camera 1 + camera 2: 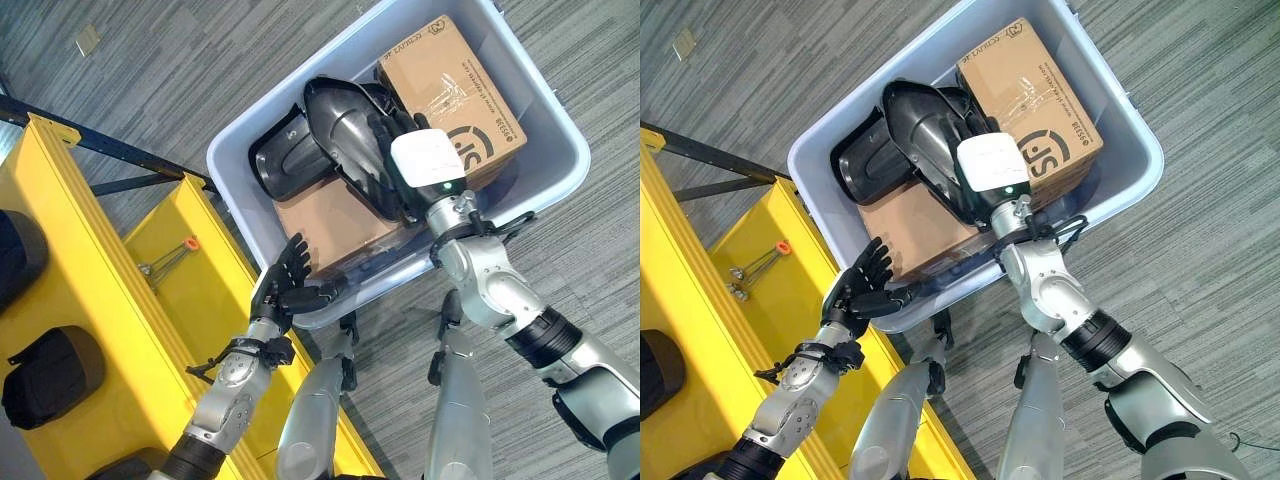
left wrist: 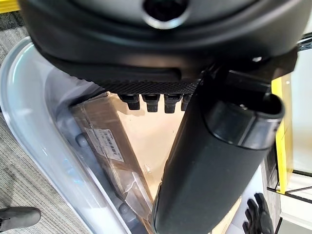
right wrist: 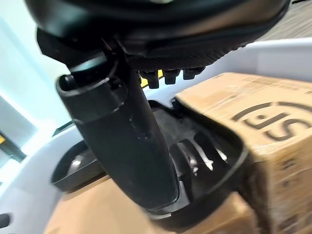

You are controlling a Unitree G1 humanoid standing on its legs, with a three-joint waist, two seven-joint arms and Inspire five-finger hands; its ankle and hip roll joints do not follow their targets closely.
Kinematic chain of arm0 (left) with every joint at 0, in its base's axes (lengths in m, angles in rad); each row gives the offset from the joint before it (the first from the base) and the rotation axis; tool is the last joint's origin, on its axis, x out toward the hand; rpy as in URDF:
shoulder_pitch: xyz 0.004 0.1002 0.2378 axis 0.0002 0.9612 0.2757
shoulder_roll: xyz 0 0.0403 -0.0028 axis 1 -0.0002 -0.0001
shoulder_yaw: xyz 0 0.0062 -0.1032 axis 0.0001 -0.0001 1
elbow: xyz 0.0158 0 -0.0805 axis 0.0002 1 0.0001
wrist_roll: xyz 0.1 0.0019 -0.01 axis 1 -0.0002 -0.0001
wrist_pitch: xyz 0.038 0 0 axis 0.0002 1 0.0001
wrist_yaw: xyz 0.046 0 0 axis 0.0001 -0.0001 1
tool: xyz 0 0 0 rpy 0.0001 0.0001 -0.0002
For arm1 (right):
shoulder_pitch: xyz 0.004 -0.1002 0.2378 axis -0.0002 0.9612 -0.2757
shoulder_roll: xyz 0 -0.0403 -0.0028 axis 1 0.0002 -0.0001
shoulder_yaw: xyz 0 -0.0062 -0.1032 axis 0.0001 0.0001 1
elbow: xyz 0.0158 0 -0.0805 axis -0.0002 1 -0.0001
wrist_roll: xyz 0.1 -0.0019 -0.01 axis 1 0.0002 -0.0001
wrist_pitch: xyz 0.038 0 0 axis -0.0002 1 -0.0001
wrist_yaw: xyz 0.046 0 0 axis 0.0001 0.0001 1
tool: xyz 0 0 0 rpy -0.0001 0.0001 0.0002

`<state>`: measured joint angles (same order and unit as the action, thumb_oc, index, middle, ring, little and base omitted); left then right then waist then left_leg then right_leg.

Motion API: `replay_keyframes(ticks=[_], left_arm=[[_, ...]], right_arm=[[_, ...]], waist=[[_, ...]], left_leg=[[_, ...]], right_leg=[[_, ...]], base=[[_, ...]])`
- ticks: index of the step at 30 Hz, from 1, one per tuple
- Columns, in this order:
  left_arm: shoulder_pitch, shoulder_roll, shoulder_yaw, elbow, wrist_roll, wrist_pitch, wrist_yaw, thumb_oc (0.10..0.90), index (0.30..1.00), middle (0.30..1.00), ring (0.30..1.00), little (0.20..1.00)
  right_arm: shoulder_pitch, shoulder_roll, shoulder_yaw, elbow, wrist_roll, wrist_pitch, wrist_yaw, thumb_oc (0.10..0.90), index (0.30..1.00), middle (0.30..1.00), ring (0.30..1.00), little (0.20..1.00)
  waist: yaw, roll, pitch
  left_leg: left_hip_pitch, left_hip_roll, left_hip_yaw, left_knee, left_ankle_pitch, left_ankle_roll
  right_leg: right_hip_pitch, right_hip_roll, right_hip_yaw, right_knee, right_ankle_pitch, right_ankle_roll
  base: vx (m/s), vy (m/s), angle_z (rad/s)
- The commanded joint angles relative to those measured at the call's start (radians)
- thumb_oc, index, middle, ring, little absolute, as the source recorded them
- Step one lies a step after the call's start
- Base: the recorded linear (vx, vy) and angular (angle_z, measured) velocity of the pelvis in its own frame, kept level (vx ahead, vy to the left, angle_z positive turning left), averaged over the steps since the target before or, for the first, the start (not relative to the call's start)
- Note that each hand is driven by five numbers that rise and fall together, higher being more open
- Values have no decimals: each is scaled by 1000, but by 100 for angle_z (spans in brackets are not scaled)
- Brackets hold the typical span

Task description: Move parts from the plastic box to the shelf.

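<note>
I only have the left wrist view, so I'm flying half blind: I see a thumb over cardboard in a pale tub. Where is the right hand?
Observer: The right hand is inside the plastic box, lying on a curved black part beside a printed carton.
Operator: Has it gripped that part?
Observer: No. Its own wrist view shows the thumb straight, not wrapped round anything.
Operator: And my left hand, is it inside the box?
Observer: The left hand is open at the box's near rim, beside the yellow shelf.
</note>
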<state>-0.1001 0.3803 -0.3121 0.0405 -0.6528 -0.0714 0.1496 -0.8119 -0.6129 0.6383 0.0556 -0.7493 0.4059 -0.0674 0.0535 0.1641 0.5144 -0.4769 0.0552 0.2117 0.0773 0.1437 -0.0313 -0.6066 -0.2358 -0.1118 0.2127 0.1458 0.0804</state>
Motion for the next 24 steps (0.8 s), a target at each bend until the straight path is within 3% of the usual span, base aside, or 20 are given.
replay_keyframes(ticks=[1, 3, 7, 13, 16, 20, 24], left_arm=[[0, 40, 9, -111, 23, -74, 9, 900, 1000, 1000, 1000, 1000], [7, 42, 15, -123, 19, -71, 15, 900, 1000, 1000, 1000, 1000], [11, 33, 18, -133, 17, -67, 33, 900, 1000, 1000, 1000, 1000], [24, 25, 26, -149, 8, -65, 37, 900, 1000, 1000, 1000, 1000], [28, 19, 25, -139, 9, -66, 17, 900, 1000, 1000, 1000, 1000], [27, 16, 23, -134, 11, -67, 14, 900, 1000, 1000, 1000, 1000], [31, 22, 36, -146, 10, -59, 15, 900, 1000, 1000, 1000, 1000]], right_arm=[[-95, -9, -51, -145, 33, -54, -117, 900, 1000, 1000, 1000, 1000], [-87, -17, -85, -186, 77, -76, -124, 900, 1000, 1000, 1000, 1000], [-61, -14, -123, -270, 141, -22, -122, 900, 1000, 1000, 1000, 1000], [-30, -1, -176, -330, 198, -1, -89, 900, 1000, 1000, 1000, 1000], [-30, 10, -177, -310, 189, 24, -87, 900, 1000, 1000, 1000, 1000], [-24, 12, -187, -292, 199, 2, -89, 900, 1000, 1000, 1000, 1000], [-23, 8, -207, -290, 295, 7, -141, 900, 1000, 1000, 1000, 1000]], waist=[[-15, 46, 6], [-20, 46, 6], [-30, 46, 6], [-40, 54, 6], [-36, 59, 6], [-34, 57, 6], [-34, 56, 6]], left_leg=[[10, -36, -33, -10, -84, -12], [16, -37, -32, -10, -85, -13], [20, -35, -26, -11, -84, -17], [25, -34, -21, -13, -83, -19], [29, -35, -24, -14, -82, -19], [25, -35, -28, -13, -82, -19], [30, -31, -28, -20, -80, -20]], right_leg=[[20, 78, -66, 147, -255, -27], [24, 81, -63, 146, -256, -28], [24, 82, -57, 146, -257, -30], [23, 86, -46, 151, -264, -35], [28, 83, -52, 156, -269, -38], [24, 85, -54, 162, -272, -40], [29, 84, -54, 159, -271, -38]], base=[[0, 12, -6], [5, 20, -4], [3, 33, -4], [-5, 34, -7], [-6, 20, -5], [-1, -7, 1], [0, 0, 0]])
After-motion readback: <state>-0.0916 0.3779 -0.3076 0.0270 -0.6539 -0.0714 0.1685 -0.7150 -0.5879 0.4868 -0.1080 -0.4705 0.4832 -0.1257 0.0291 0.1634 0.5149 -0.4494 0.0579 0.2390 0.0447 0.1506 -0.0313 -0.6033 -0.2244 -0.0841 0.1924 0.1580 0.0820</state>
